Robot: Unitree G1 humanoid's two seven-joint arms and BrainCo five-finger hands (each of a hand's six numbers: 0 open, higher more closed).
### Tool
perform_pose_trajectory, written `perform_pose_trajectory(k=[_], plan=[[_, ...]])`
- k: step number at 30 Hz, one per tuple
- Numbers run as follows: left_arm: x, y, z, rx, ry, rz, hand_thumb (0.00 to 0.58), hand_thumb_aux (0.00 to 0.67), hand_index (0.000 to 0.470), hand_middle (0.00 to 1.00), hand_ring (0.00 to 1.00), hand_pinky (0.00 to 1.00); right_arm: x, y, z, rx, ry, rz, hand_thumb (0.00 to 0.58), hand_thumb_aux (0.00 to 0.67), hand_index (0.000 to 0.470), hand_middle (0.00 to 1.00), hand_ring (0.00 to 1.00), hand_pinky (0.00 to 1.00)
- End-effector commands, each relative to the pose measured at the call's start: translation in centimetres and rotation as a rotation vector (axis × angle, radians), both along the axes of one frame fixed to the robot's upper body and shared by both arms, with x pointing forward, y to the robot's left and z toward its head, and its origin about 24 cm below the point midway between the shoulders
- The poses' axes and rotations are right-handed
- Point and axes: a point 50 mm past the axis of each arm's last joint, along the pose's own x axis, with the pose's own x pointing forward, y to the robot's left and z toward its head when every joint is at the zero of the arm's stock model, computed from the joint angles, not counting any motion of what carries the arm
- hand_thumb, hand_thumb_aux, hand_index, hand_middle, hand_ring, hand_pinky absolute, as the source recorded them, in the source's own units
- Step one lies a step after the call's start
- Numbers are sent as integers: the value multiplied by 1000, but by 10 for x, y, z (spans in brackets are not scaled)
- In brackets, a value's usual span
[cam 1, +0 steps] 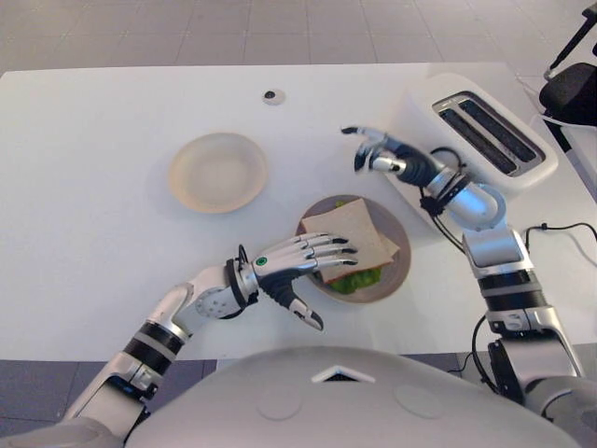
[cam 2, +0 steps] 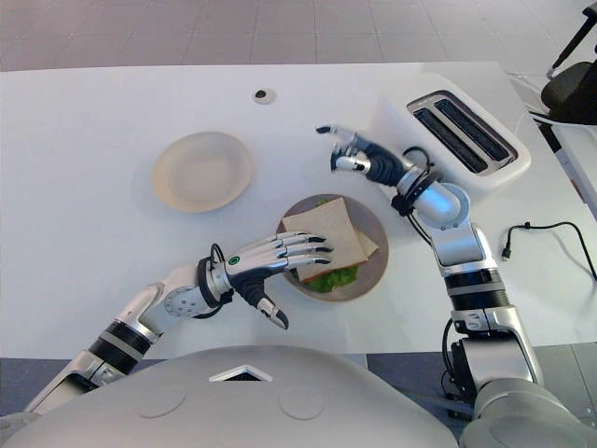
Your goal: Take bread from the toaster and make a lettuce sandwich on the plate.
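Observation:
A grey plate (cam 1: 396,275) near the table's front holds a sandwich: a top bread slice (cam 1: 345,233) over green lettuce (cam 1: 354,280) and a lower slice peeking out at the right. My left hand (cam 1: 284,266) lies flat with its fingers stretched out, their tips resting on the near-left edge of the top slice. My right hand (cam 1: 382,154) hovers beyond the plate, fingers loosely spread and holding nothing, just left of the white toaster (cam 1: 485,135). The toaster's two slots look dark and empty.
A cream empty bowl-like plate (cam 1: 217,172) sits left of centre. A small dark round object (cam 1: 272,95) lies near the table's far edge. A black cable (cam 1: 560,229) runs along the right side. A dark chair part (cam 1: 571,89) stands beyond the toaster.

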Motion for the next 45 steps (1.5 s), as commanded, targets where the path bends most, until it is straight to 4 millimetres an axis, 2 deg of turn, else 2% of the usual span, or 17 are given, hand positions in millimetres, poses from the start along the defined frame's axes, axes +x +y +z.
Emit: perform_pose_trajectory(k=[1, 4, 5, 6, 7, 8, 9, 10, 13, 16, 20, 24, 29, 36, 40, 42, 45], plan=[[-10, 7, -17, 105, 61, 3, 0, 0, 0, 0, 0, 0, -18, 2, 3, 75, -96, -44, 0, 0, 0, 0, 0, 0], [7, -2, 22, -177, -34, 97, 0, 0, 0, 0, 0, 0, -44, 10, -7, 197, 30, 50, 0, 0, 0, 0, 0, 0], [12, -5, 40, -333, -39, 127, 0, 0, 0, 0, 0, 0, -53, 11, -9, 262, 93, 91, 156, 97, 68, 1000, 1000, 1000], [14, -7, 56, -484, -21, 144, 0, 0, 0, 239, 239, 239, -62, 12, -10, 322, 148, 132, 580, 670, 470, 1000, 1000, 1000], [15, -8, 69, -613, 9, 148, 0, 0, 0, 757, 757, 757, -71, 12, -10, 376, 191, 176, 580, 670, 470, 1000, 1000, 1000], [14, -8, 79, -708, 44, 141, 301, 205, 144, 1000, 1000, 1000, -79, 11, -9, 421, 219, 216, 580, 670, 470, 1000, 1000, 1000], [12, -8, 86, -775, 81, 127, 466, 373, 262, 1000, 1000, 1000, -88, 9, -9, 459, 251, 255, 580, 670, 470, 1000, 1000, 1000], [9, -5, 92, -825, 120, 111, 580, 670, 470, 1000, 1000, 1000, -98, 5, -9, 488, 286, 301, 580, 670, 470, 1000, 1000, 1000], [-11, 9, 88, -767, 318, 15, 580, 670, 470, 1000, 1000, 1000, -140, -12, -17, 514, 459, 449, 580, 670, 470, 1000, 1000, 1000], [-47, 35, 48, -405, 623, -76, 580, 670, 470, 1000, 1000, 1000, -183, -32, -44, 355, 717, 489, 580, 670, 470, 1000, 1000, 1000], [-78, 66, 3, 3, 803, -91, 580, 670, 470, 1000, 1000, 1000, -201, -60, -64, 155, 879, 440, 580, 670, 470, 1000, 1000, 1000], [-46, 44, -14, 19, 672, 46, 580, 670, 470, 1000, 1000, 1000, -183, -51, -96, -111, 893, 433, 580, 670, 470, 1000, 1000, 1000], [5, 19, -37, 18, 508, 354, 580, 670, 470, 1000, 1000, 1000, -111, 3, -117, 20, 608, 187, 580, 670, 470, 1000, 1000, 1000], [40, 25, -50, 43, 361, 573, 580, 670, 470, 1000, 1000, 1000, -79, 31, -127, 126, 487, -28, 580, 670, 470, 1000, 1000, 1000], [65, 43, -37, -15, 206, 697, 580, 667, 468, 1000, 1000, 1000, -79, 45, -125, 227, 449, -51, 580, 670, 470, 1000, 1000, 1000], [66, 53, -25, -110, 156, 725, 578, 636, 446, 1000, 1000, 1000, -86, 45, -123, 265, 445, -38, 580, 670, 470, 1000, 1000, 1000], [44, 47, 0, -399, 187, 602, 485, 399, 280, 1000, 1000, 1000, -100, 39, -105, 382, 404, -2, 579, 644, 452, 1000, 1000, 1000]])
